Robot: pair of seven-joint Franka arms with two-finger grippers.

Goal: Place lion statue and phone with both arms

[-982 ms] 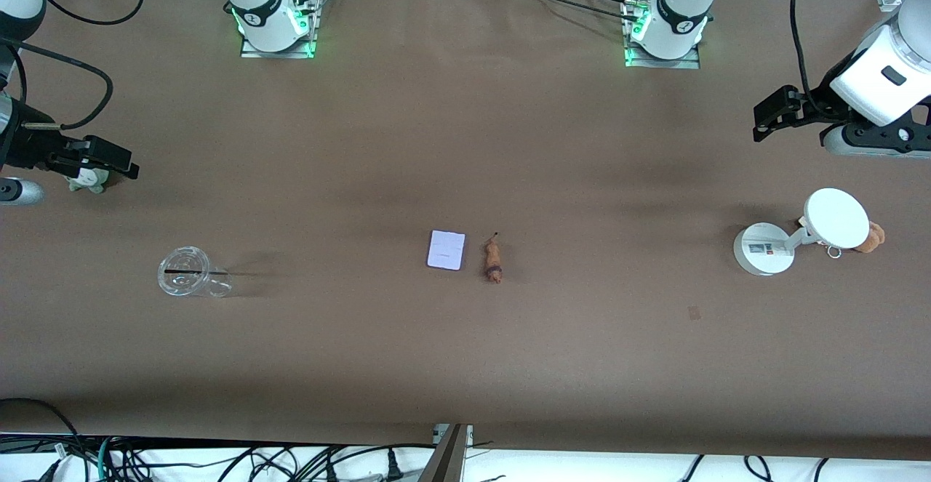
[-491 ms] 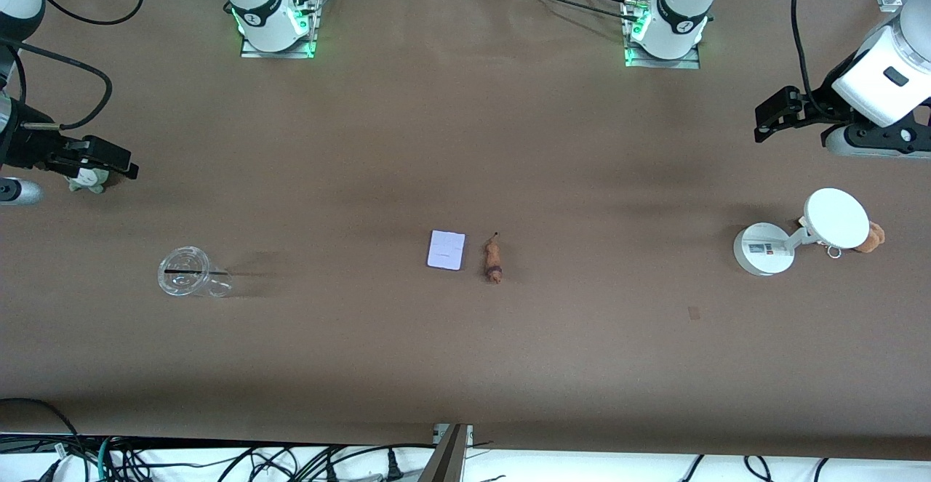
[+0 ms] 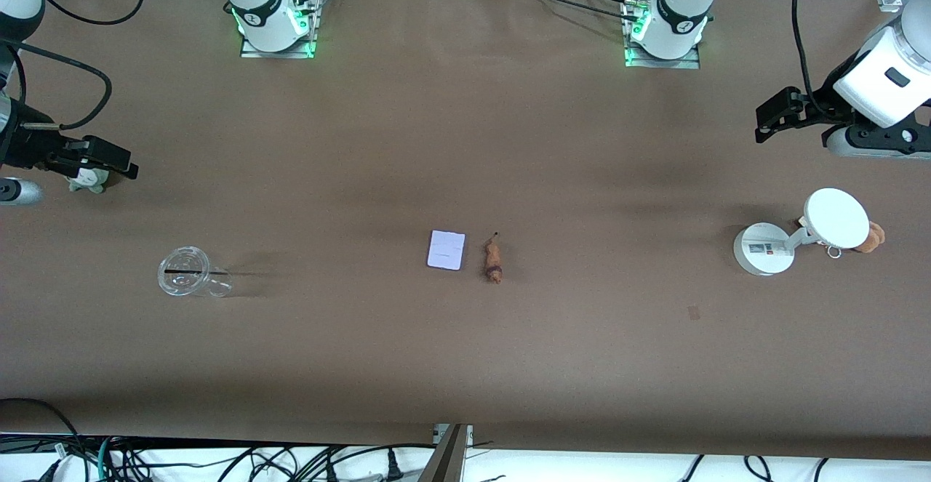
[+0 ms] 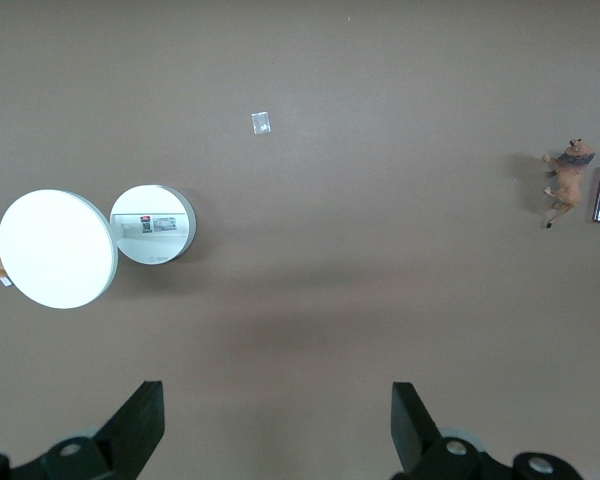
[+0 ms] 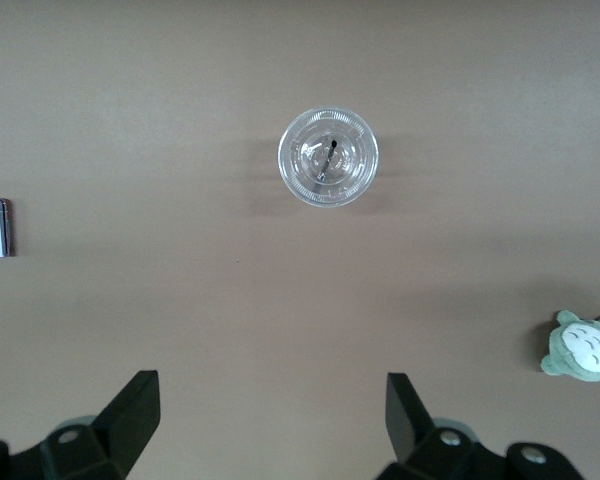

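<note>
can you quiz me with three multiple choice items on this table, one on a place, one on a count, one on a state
1. The lion statue lies:
A. beside the phone
B. inside the clear cup
C. on the white disc stand

2. Plush toys in view:
A. none
B. two
C. five

3. The left hand is:
A. shut on the phone
B. shut on the statue
C. open, holding nothing

Answers:
1 A, the two lie side by side mid-table.
2 B, a grey-green plush under the right hand and a tan plush by the stand.
3 C, its fingers stand apart over bare table.
</note>
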